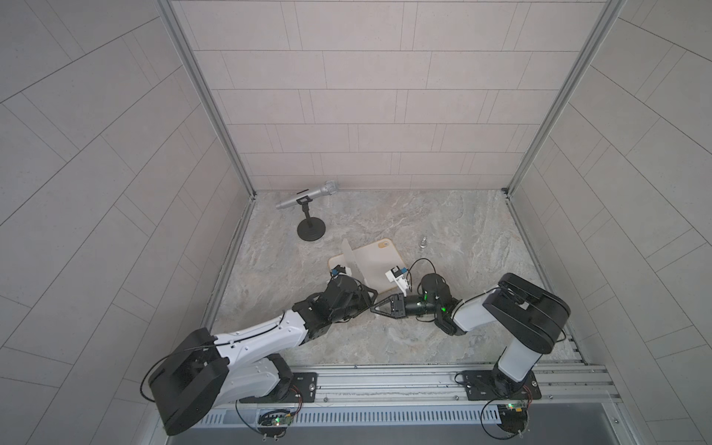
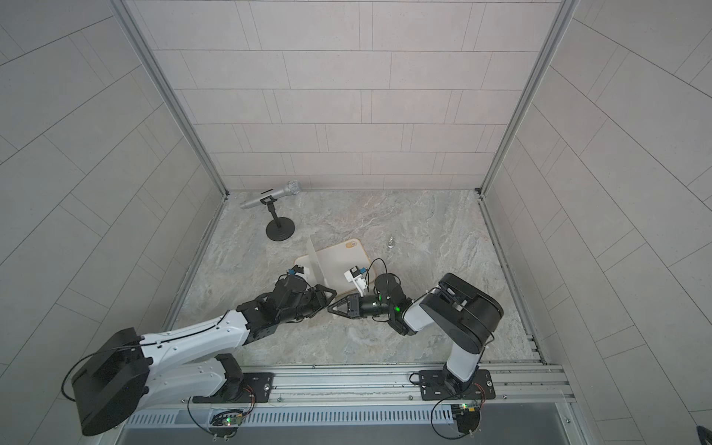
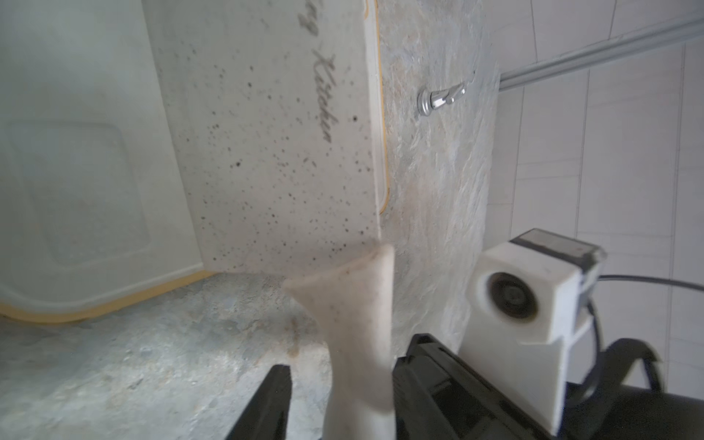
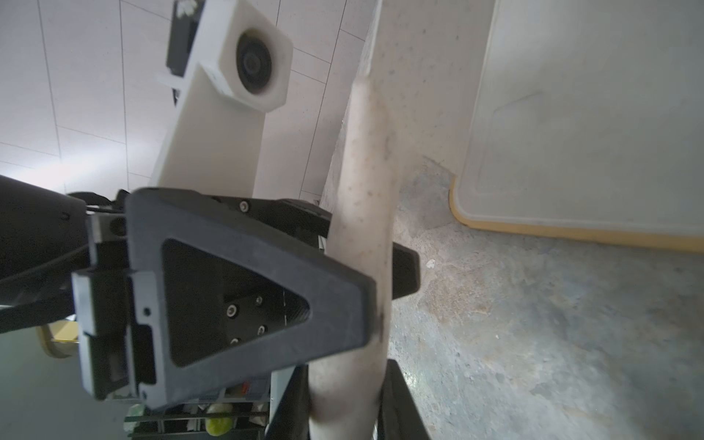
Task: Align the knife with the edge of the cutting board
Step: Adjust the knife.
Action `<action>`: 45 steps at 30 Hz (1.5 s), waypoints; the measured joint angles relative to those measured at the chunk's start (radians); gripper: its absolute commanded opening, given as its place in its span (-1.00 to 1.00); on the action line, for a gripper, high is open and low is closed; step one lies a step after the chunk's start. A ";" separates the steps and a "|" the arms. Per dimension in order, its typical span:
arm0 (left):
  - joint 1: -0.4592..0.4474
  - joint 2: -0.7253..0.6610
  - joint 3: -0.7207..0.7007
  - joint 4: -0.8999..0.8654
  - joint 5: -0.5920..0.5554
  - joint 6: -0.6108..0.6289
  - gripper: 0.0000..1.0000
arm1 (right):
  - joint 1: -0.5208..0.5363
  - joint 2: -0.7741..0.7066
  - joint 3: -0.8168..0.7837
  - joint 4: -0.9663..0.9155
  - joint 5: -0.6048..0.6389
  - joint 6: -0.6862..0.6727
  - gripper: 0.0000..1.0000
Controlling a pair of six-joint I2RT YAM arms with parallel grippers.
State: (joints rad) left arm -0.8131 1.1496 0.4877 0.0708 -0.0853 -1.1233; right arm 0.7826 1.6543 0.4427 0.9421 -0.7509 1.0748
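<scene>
Standing on its edge, the knife (image 1: 352, 260) is seen with its broad blade upright over the cutting board (image 1: 381, 266), beyond the fingertips, while the pale handle reaches off the board's near edge to between both pairs of fingers. The handle is clamped by the right gripper (image 4: 343, 411), both of whose fingers are pressed against it. The left gripper (image 3: 343, 381) is set loosely about the same handle, just bladeward of the right fingers, a gap being left beside one finger (image 3: 272, 396).
</scene>
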 measured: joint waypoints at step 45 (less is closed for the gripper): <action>0.224 -0.187 0.103 -0.500 0.131 0.200 1.00 | 0.337 -0.598 0.199 -1.040 0.906 -0.656 -1.00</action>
State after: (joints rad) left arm -0.5892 0.9630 0.5903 -0.4294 0.0460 -0.9234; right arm 1.1194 1.0565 0.6418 -0.0975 0.1547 0.4191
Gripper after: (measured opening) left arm 0.994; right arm 0.192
